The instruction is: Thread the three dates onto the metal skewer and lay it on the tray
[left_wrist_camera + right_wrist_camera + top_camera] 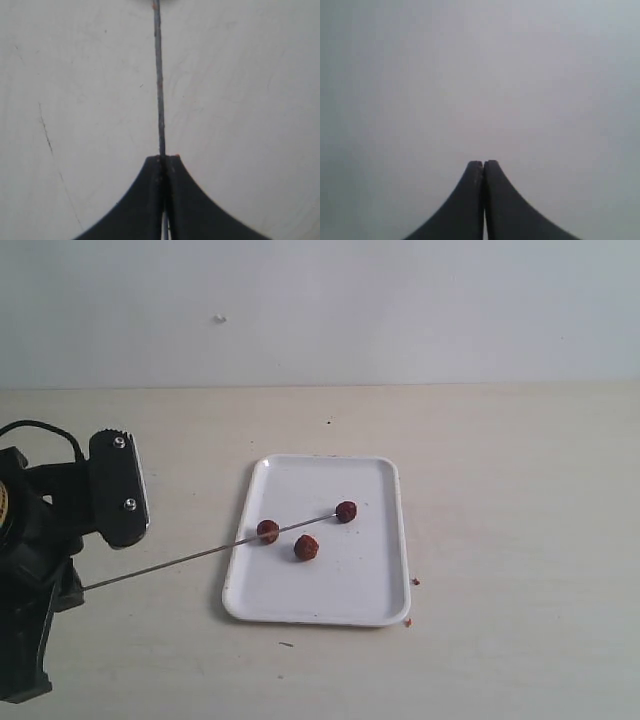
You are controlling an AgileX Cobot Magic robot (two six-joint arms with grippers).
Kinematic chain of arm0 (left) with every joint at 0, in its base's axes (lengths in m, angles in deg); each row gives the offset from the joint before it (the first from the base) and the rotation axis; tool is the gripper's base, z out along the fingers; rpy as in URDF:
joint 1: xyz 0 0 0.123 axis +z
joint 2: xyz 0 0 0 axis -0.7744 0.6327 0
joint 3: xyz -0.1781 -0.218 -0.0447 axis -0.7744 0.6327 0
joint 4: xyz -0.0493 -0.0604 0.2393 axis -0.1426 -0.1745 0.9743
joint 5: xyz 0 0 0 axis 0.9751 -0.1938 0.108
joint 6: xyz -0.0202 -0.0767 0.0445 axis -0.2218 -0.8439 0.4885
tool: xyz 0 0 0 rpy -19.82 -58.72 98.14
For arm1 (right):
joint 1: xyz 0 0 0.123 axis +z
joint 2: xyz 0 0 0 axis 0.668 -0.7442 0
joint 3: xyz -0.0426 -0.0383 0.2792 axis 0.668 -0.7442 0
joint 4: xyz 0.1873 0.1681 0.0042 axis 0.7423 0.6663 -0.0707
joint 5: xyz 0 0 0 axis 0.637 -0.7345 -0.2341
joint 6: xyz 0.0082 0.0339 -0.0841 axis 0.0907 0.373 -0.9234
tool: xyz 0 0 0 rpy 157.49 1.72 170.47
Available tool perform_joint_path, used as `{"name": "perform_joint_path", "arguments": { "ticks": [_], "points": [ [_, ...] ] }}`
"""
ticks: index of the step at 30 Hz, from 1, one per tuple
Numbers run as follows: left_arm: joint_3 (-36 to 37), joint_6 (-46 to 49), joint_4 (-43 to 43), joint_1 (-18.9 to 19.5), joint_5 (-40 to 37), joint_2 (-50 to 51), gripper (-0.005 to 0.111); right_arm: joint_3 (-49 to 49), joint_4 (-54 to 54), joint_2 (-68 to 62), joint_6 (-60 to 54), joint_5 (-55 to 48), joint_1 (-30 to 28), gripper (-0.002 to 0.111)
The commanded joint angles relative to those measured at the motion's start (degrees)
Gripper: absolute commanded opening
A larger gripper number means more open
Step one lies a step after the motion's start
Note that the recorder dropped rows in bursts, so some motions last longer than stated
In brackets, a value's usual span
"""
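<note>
Two grippers, both clenched. The left gripper (pixel 162 157) has its fingers (pixel 142 200) pressed together on the metal skewer (pixel 180 559), w/ no gap btwn them but the rod itself. The rod runs straight out from the tips over the pale table (pixel 500 490). In the ext. view that arm sits at the left edge. The skewer slants up and to the right from it and crosses the left rim of the tray (pixel 350 580). The right gripper (pixel 483 162) is closed tight too, tips touching, nothing held. Only blank grey shows behind it, and the ext. view doesn't show it.

Counts: 1 skewer, 1 tray, 3 dates (pixel 346 511) (pixel 268 531) (pixel 306 547).
- All 3 lie inside the tray, around its middle.
- The right-hand date sits at the skewer's far tip, touching it; can't tell if the tip has gone in.
- The left-hand date sits right on the line of the rod, near the tray's left rim. Threaded or just overlapped by the rod, can't tell.
- The 3rd lies apart from the rod on the near side, btwn the other two.

Also 2 small reddish crumbs (pixel 415 582) on the table just beside the tray's right rim, 1 of them by the near corner.
</note>
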Motion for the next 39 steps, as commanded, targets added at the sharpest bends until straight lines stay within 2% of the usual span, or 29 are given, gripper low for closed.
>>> {"name": "perform_joint_path", "arguments": {
  "ticks": [1, 6, 8, 11, 14, 15, 18, 21, 24, 25, 28, 31, 33, 35, 39],
  "points": [
    [0.2, -2.2, -0.6, 0.1, -0.4, -0.4, 0.000, 6.3, -6.3, -6.4, 13.2, 1.5, -0.3, 0.000],
    [0.2, -7.1, -0.4, 0.1, -0.5, -0.4, 0.000, 26.0, -29.6, -26.1, 17.8, -10.1, -0.3, 0.000],
    [0.2, -7.1, -0.4, 0.1, 0.0, -0.4, 0.000, 33.5, -45.3, -36.3, 23.8, -12.7, -0.3, 0.000],
    [0.2, -7.1, -0.4, 0.1, 0.0, -0.4, 0.000, 40.7, -70.2, -49.6, 36.2, -11.8, 0.6, 0.000],
    [0.2, -9.7, -2.5, 0.1, 1.6, -0.4, 0.000, 47.0, -94.0, -61.2, 43.0, -8.0, 3.4, 0.000],
    [0.2, -10.9, -4.0, 0.1, 2.5, -0.4, 0.000, 49.1, -96.8, -65.1, 43.3, -6.2, 4.7, 0.000],
    [0.2, -11.2, -6.3, 0.1, 3.2, -0.4, 0.000, 53.2, -96.8, -73.9, 38.8, -4.7, 7.6, 0.002],
    [0.2, -11.2, -6.3, 0.1, 2.8, -0.4, 0.000, 56.7, -96.8, -82.4, 27.8, -3.7, 10.5, 0.004],
    [0.2, -11.2, -6.3, 0.1, 2.8, -0.4, 0.000, 59.5, -96.8, -89.2, 6.8, -3.3, 12.7, 0.006],
    [0.2, -11.3, -6.3, 0.1, 2.8, -0.4, 0.000, 60.7, -96.8, -91.8, -3.3, -3.9, 13.2, 0.006],
    [0.2, -11.5, -6.2, 0.1, 2.8, -0.4, 0.000, 63.7, -96.8, -97.0, -19.2, -10.0, 13.8, 0.006],
    [0.2, -11.5, -6.2, 0.1, 2.6, -0.4, 0.000, 65.5, -96.8, -101.8, -16.2, -25.1, 15.2, 0.005],
    [0.2, -11.5, -6.2, 0.1, 2.3, -0.4, 0.000, 65.7, -96.8, -103.9, -13.5, -31.0, 15.7, 0.003],
    [0.2, -11.5, -6.2, 0.1, 2.0, -0.4, 0.000, 65.7, -92.7, -105.1, -13.4, -31.8, 15.7, 0.000],
    [0.2, -12.5, -6.2, 0.1, 0.4, -0.4, 0.000, 66.0, -77.4, -105.6, -14.0, -35.3, 17.2, 0.000]
  ]
}}
